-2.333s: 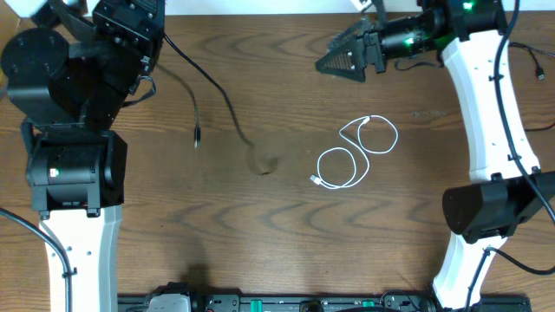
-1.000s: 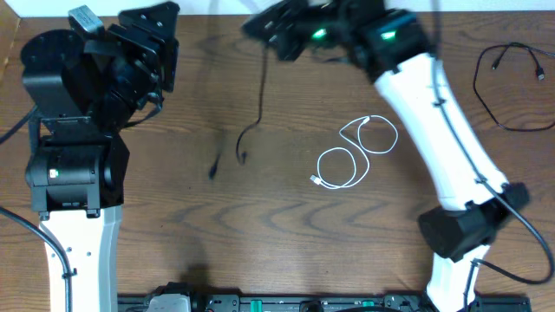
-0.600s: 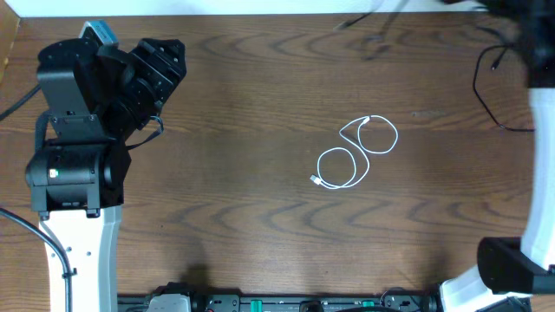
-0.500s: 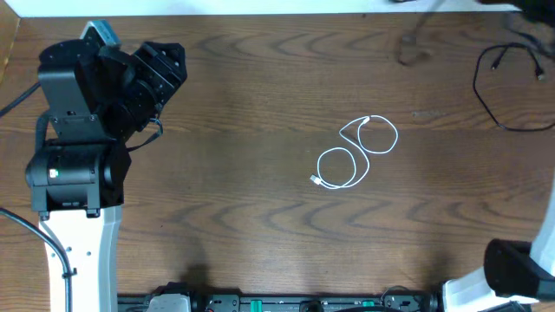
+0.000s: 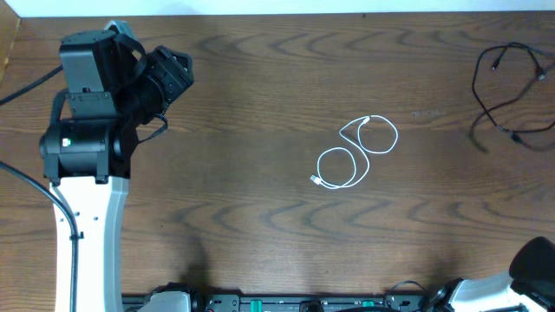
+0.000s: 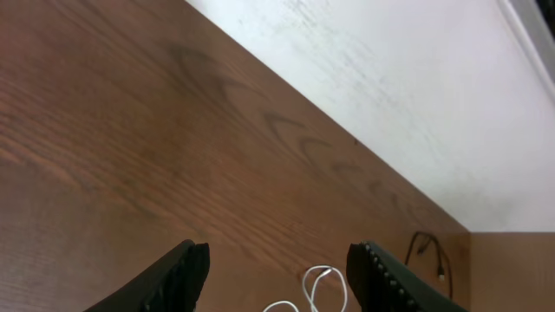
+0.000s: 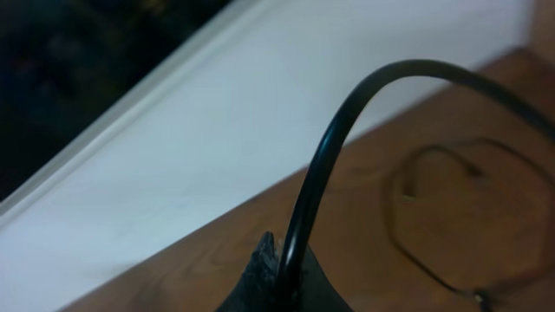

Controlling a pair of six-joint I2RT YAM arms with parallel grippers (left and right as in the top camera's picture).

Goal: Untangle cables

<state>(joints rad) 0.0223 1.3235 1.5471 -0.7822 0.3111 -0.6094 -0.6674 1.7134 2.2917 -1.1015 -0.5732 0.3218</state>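
Overhead, white cable (image 5: pixel 356 149): loose on the middle of the table (image 5: pixel 260 217), two joined loops, long axis slanting from lower left to upper right
Overhead, black cable (image 5: pixel 479 94): far right edge, well apart from the white one, no crossing between them, one run leaving the frame on the right
Overhead, left gripper (image 5: pixel 178 74): upper left corner, aimed across the table; white cable well apart from it, toward the right arm's side
Overhead, right gripper: out of frame, only the right arm's base (image 5: pixel 538 260) in the lower corner
Left wrist, fingers (image 6: pixel 186 273): spread wide, nothing between them; top of the white cable showing at the bottom edge in the gap, so straight ahead on the approach line; black cable small and farther on, near the wall (image 6: pixel 390 95)
Right wrist, right gripper (image 7: pixel 279 282): tips together at the bottom edge, apparently pinching a black cable, which arches up out of them; a thin loop of another lying on the wood beyond
Shown in one view only: right-hand grip in the right wrist view alone; separation of the white and black cords plain only from overhead
Judgement: cords look apart already; left arm best lined up for the white one
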